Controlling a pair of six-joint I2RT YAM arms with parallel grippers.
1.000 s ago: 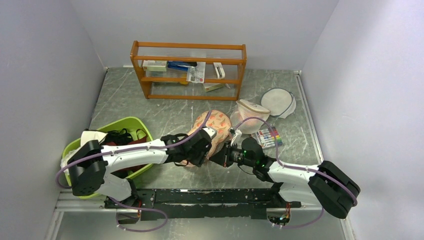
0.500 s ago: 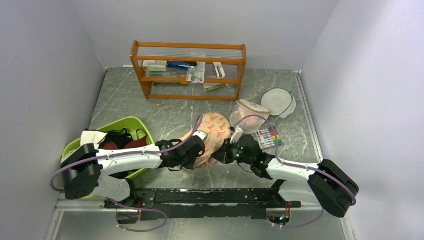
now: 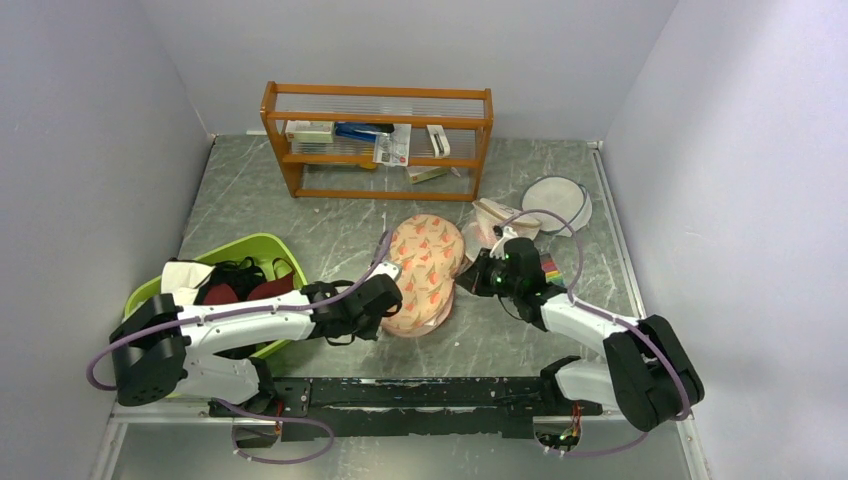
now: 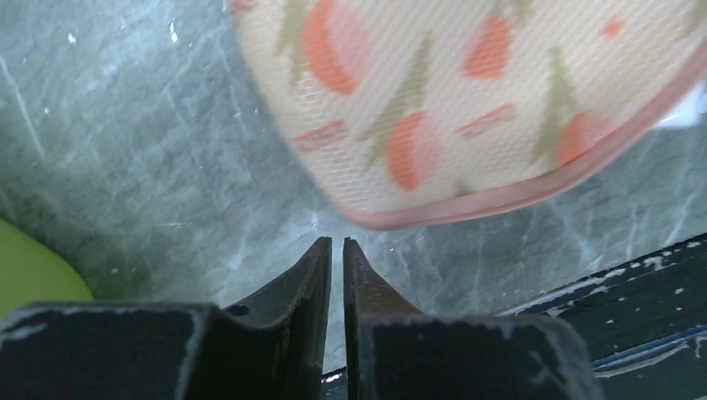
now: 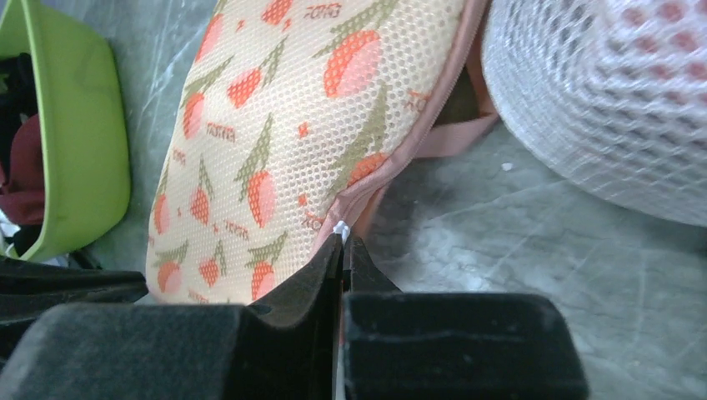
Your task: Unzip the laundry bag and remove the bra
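Unzipping step: your right gripper (image 5: 342,240) pinches the white zipper tab (image 5: 339,227) at the 3 o'clock edge of the peach-pink flower-print mesh laundry bag (image 3: 425,272) on the grey table (image 3: 300,220); left gripper (image 4: 337,243) closed, empty, at 8 o'clock. Next: draw tab along seam.

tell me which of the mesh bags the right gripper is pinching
The peach flower-print laundry bag: the right gripper is shut on a white tab at its pink edge. The white mesh dome bag beside it and the round white disc are ungripped.
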